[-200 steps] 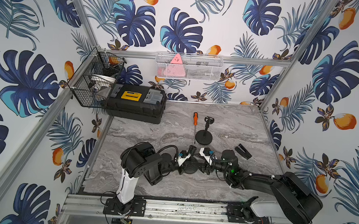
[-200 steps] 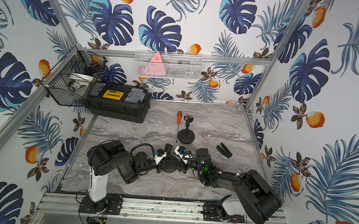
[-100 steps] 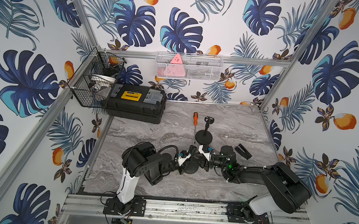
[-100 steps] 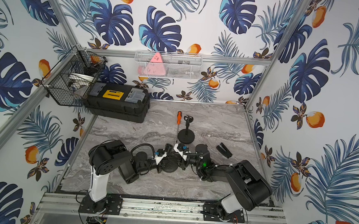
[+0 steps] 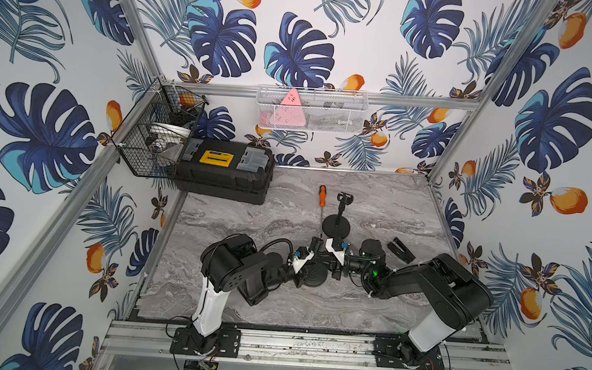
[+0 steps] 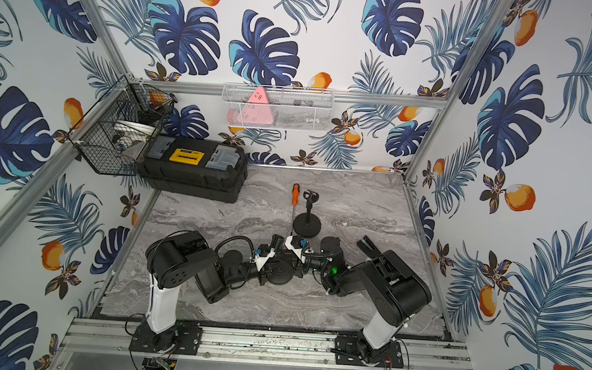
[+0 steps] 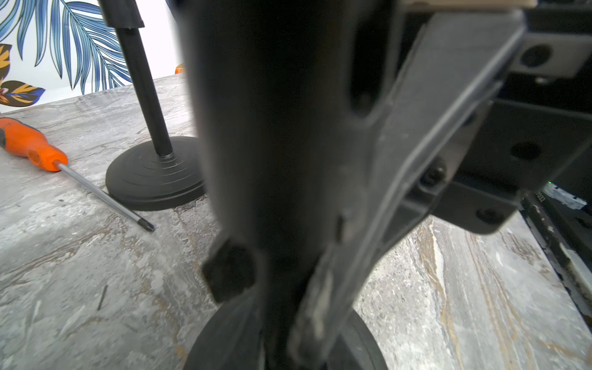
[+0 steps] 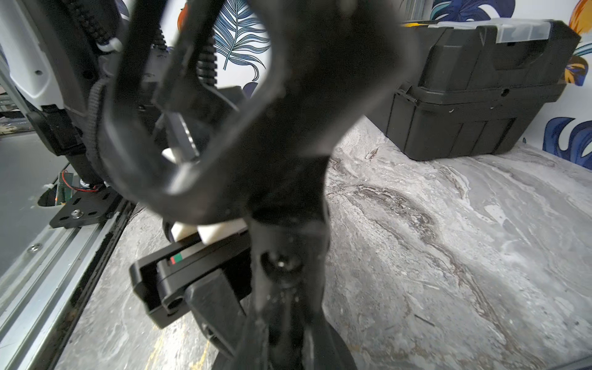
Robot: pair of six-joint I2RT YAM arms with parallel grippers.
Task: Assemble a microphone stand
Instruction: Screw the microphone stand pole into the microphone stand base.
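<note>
A black microphone stand stands upright on its round base near the table's front middle. Both arms reach in low from either side. My left gripper is shut on the stand's pole just above the base. My right gripper is shut on the same pole, below the ring-shaped microphone clip and its hinge screw. The pole itself is mostly hidden by the fingers. A second stand, fully built with a clip on top, stands just behind.
An orange-handled screwdriver lies beside the second stand. A loose black clip part lies at the right. A black toolbox sits at the back left under a wire basket. A white mesh basket hangs on the back wall.
My right gripper has closed on the stand's pole, and the right arm's elbow has folded up and drawn in from its low stretched pose. The left arm and stand have not moved.
</note>
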